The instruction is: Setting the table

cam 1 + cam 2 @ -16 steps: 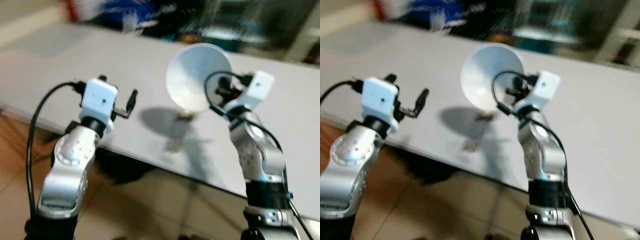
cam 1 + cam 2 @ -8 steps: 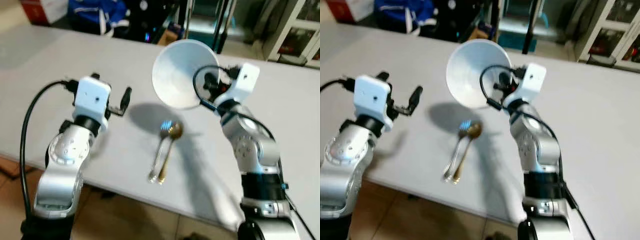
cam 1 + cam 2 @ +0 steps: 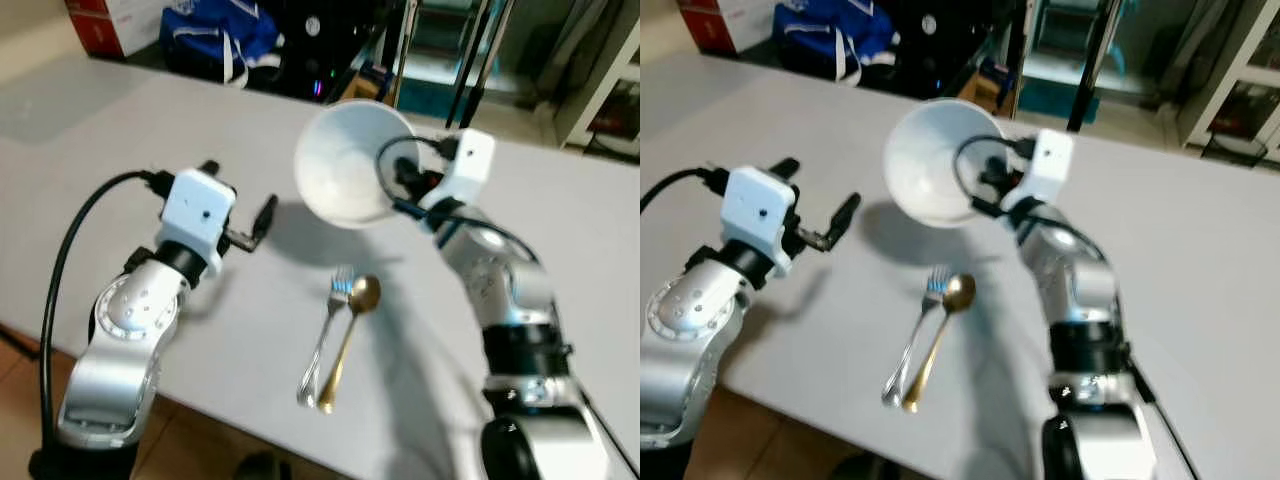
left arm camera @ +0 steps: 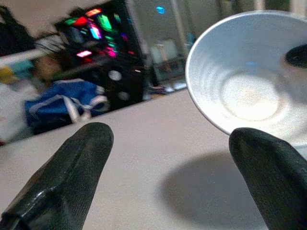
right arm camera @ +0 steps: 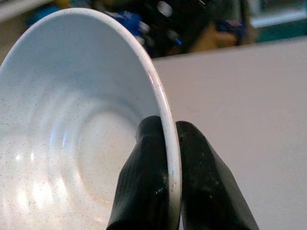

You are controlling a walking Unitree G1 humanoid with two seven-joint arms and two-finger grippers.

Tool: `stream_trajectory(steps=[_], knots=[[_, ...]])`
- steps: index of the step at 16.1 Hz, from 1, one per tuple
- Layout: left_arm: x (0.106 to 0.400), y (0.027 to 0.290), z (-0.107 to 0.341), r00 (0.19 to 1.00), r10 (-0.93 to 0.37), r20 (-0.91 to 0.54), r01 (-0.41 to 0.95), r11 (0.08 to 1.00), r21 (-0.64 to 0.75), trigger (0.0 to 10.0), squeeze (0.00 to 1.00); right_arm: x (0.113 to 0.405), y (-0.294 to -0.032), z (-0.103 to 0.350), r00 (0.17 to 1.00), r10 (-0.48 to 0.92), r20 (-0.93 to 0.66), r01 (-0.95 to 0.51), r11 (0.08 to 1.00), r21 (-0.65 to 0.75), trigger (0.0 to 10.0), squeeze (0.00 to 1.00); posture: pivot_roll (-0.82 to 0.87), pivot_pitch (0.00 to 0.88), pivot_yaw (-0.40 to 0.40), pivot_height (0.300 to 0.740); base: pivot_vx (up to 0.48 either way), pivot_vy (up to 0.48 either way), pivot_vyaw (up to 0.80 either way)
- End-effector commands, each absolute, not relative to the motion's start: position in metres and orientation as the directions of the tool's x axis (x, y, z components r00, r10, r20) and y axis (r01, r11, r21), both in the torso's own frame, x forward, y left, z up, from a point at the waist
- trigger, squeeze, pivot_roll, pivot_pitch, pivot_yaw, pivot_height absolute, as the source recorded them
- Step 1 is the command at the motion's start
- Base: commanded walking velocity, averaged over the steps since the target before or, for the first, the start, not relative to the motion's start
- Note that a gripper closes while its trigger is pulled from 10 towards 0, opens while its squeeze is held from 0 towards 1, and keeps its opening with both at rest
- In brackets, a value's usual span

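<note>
The setting is judged as partly done: cutlery is lying on the table (image 3: 120, 130), while the bowl (image 3: 345, 165) is not yet being set down.

The table is showing as a broad, matt grey, flat slab. The bowl, white, smooth and faintly speckled, is being held tilted in the air above the table's middle, its thin rim pinched by the right tool (image 5: 163, 191). The left tool (image 4: 158, 191) is hovering spread and unloaded. A steel fork (image 3: 325, 335) and a gold spoon (image 3: 350, 330), both slim, are lying touching near the near edge.

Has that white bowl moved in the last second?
Cannot tell: the camera itself shifted. The bowl, pinched by the right gripper, hangs above the table beyond the cutlery.
</note>
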State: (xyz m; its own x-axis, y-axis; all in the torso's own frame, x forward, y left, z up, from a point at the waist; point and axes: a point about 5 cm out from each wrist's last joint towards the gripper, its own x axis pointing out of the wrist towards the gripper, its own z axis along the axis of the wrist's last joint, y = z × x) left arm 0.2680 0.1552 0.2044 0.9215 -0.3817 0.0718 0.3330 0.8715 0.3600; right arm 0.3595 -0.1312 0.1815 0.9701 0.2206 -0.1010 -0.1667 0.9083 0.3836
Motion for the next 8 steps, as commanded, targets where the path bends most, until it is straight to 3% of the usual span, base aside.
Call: stream_trajectory(steps=[1,5,8], knots=[[0.264,0.156,0.204,0.909,-0.414,0.047,0.369,0.853,0.371,10.0,0.0,0.365,-0.13,0.188,0.967,0.237,-0.091,-0.183,0.898,0.399,10.0,0.0,0.07,0.035,-0.012,0.74,0.0,0.0,0.0],[0.26,0.164,0.196,0.909,-0.418,-0.004,0.386,0.836,0.39,10.0,0.0,0.376,-0.125,0.179,0.948,0.282,-0.145,-0.206,0.896,0.394,10.0,0.0,0.08,0.039,-0.017,0.74,0.0,0.0,0.0],[0.258,0.168,0.193,0.913,-0.408,-0.027,0.385,0.837,0.389,10.0,0.0,0.388,-0.127,0.173,0.954,0.226,-0.196,-0.126,0.898,0.422,10.0,0.0,0.09,0.041,-0.021,0.74,0.0,0.0,0.0]])
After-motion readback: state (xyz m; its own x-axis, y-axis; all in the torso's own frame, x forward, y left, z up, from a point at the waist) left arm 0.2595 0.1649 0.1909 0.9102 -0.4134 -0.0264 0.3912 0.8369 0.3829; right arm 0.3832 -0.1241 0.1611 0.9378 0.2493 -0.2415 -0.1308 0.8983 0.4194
